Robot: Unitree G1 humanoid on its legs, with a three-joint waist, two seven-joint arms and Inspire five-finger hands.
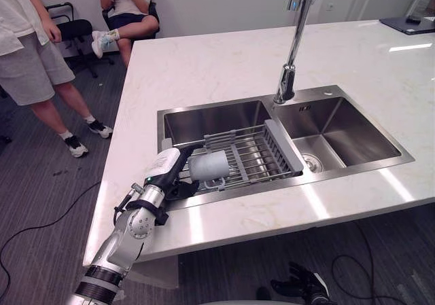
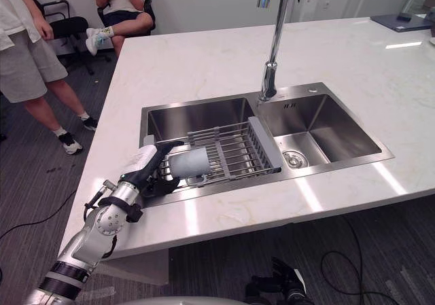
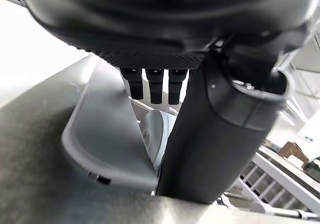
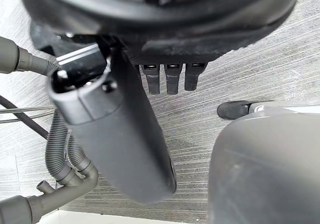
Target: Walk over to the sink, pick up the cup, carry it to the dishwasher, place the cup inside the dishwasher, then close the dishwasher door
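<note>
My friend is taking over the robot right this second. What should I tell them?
Left hand: open, reaching to the cup, fingers not curled round it.
Right hand: open, hanging low over the floor, idle.
The cup lies on its side on the drying rack across the left basin of the sink.
Done: the robot stands at the sink.
Left: grasp the cup, carry it to the dishwasher, put it inside, close the door.
</note>
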